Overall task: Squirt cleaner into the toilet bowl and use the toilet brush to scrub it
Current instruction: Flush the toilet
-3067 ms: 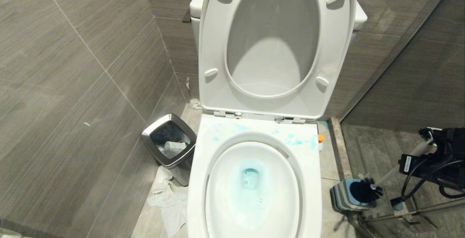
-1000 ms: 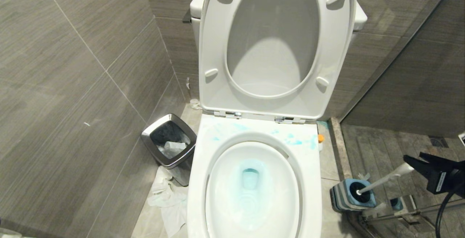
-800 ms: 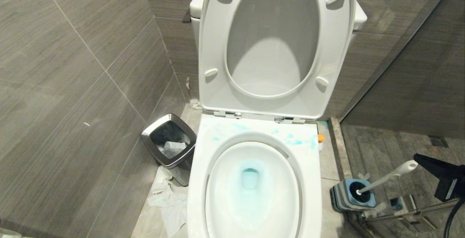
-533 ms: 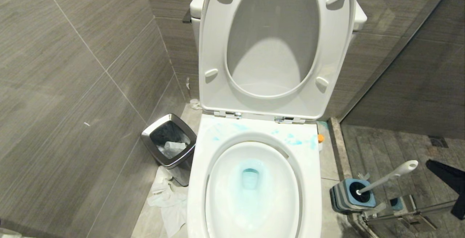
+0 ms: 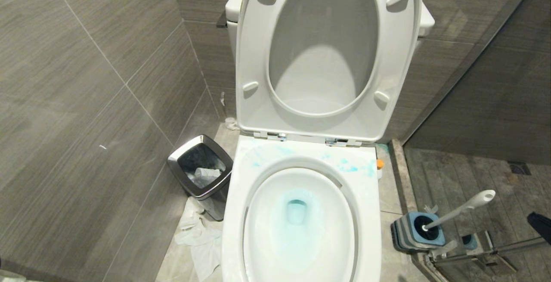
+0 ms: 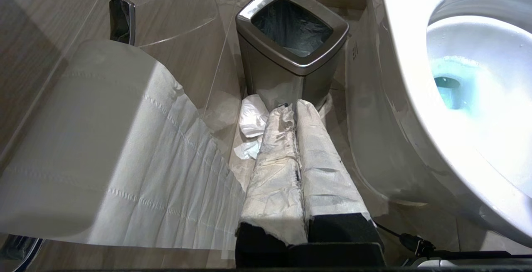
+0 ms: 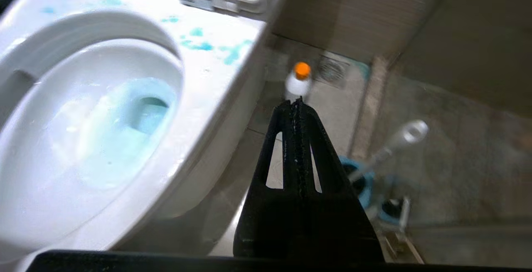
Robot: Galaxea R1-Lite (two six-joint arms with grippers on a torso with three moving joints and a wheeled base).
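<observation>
Grey-tiled bathroom: toilet brush [image 5: 456,210] in holder, right claw [image 7: 296,106] closed, empty.

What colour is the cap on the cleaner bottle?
Orange; the cleaner bottle's cap shows best in the right wrist view.

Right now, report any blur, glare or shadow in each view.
Head view: sharp, soft shadow inside the raised lid. Left wrist view: bright glare washes out the toilet bowl rim. Right wrist view: the toilet brush and the cleaner look smeared; the right gripper stays crisp.
</observation>
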